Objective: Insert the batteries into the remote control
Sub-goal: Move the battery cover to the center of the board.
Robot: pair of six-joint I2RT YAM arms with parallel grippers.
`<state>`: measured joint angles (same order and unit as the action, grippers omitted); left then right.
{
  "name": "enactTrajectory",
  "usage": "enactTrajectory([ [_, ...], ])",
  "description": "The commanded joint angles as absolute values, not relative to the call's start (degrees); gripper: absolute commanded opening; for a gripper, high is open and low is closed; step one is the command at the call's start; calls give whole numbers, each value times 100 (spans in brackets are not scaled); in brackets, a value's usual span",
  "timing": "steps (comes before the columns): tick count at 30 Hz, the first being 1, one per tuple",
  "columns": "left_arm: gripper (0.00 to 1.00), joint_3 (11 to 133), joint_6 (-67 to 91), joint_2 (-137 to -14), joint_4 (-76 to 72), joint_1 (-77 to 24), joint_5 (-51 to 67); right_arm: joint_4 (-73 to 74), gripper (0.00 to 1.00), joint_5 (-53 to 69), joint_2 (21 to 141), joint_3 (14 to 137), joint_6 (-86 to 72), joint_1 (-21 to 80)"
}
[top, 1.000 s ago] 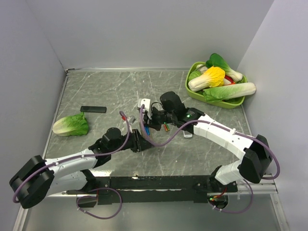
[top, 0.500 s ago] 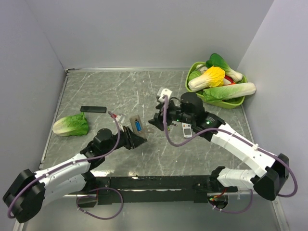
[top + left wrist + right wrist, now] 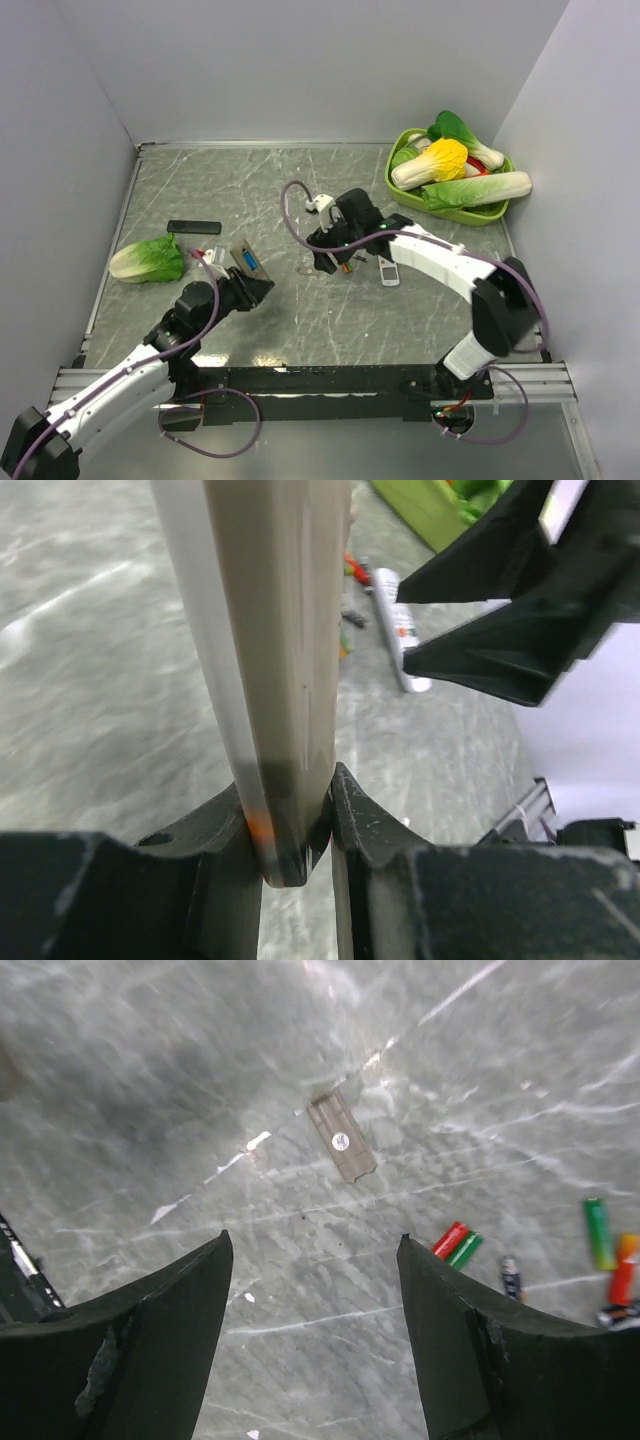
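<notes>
My left gripper (image 3: 295, 820) is shut on the bottom end of the remote control (image 3: 275, 660), which stands upright between the fingers. From above, the remote control (image 3: 243, 262) shows its grey-beige back and blue recess, left of centre. My right gripper (image 3: 315, 1240) hangs open over bare table with nothing between its fingers. Several batteries lie to its right: a red and green pair (image 3: 455, 1245), a green one (image 3: 598, 1232) and an orange one (image 3: 622, 1270). In the top view the batteries (image 3: 345, 266) sit just under my right gripper (image 3: 326, 257).
A small beige cover plate (image 3: 342, 1138) lies flat ahead of the right fingers. A wider white remote (image 3: 388, 270) lies right of the batteries. A flat black bar (image 3: 194, 227) and a lettuce (image 3: 148, 260) are at the left. A green basket (image 3: 400, 190) of vegetables stands back right.
My right gripper opened and left the remote control, swung right, then came back over the batteries. My left gripper drew back to the left with the remote control.
</notes>
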<state>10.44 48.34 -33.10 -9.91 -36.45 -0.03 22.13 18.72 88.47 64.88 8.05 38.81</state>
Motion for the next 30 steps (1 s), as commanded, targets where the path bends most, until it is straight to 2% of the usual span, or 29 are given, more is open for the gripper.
enactTrajectory([
  [1, 3, 739, 5018, -2823, -782, -3612, -413, 2592, 74, 1635, 9674, 7232, 677, 4183],
  [4, 3, 633, 5001, -2603, -791, -3612, -291, 2759, 72, 1459, 10263, 7733, 563, 4368],
  [8, 4, 545, 4975, -2365, -826, -3612, -141, 2856, 62, 1117, 10783, 8313, 326, 4587],
  [17, 4, 457, 4983, -2013, -809, -3612, -70, 2936, 45, 378, 11434, 8719, -456, 4772],
  [30, 5, 457, 4975, -2188, -1020, -3612, 79, 2786, 43, 9, 11768, 8815, -808, 4939],
])
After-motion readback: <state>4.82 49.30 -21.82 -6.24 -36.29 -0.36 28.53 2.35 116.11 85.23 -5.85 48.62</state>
